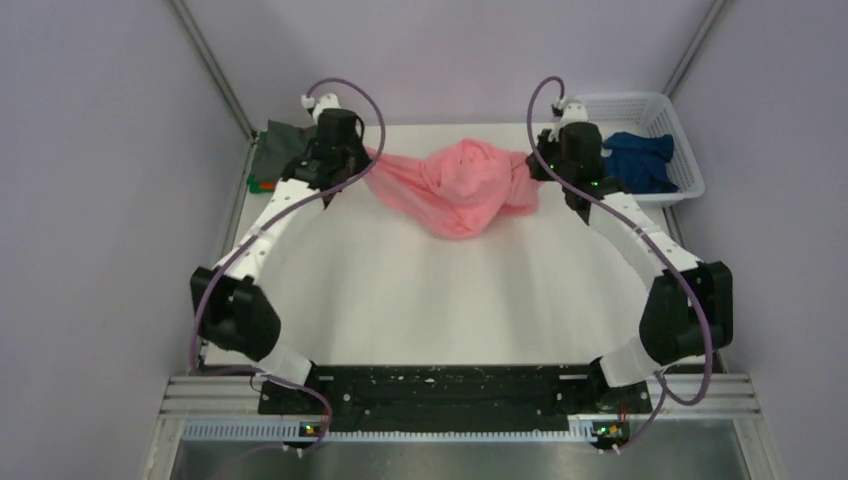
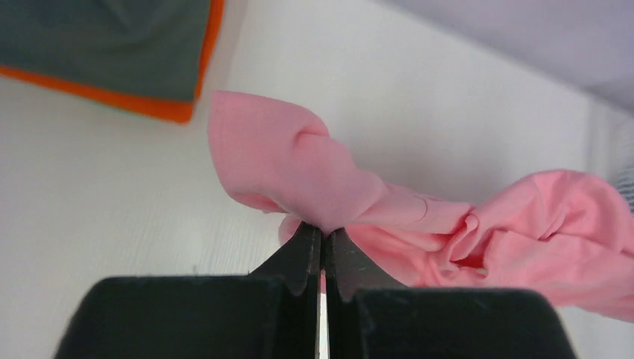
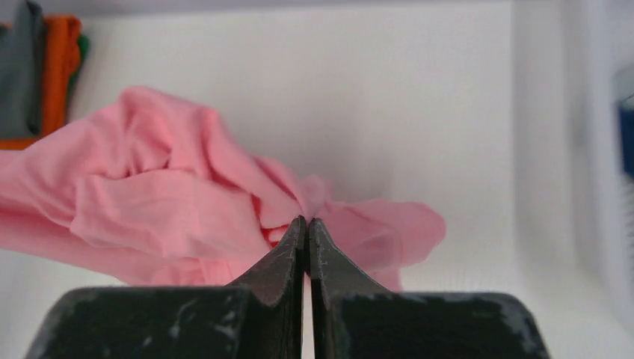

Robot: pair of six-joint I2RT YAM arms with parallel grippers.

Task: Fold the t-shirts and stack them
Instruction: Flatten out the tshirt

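While the left gripper (image 2: 323, 238) and right gripper (image 3: 306, 226) are each clamping the twisted light pink t-shirt (image 1: 462, 190), uneven pulling is probably risking a slipped hold.

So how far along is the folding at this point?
Looks done: a dark grey shirt lies flat on an orange shirt at the far left. In hand: the left gripper and right gripper are shut on the crumpled pink shirt, not yet folded. Left: the navy shirt, bunched in the basket.
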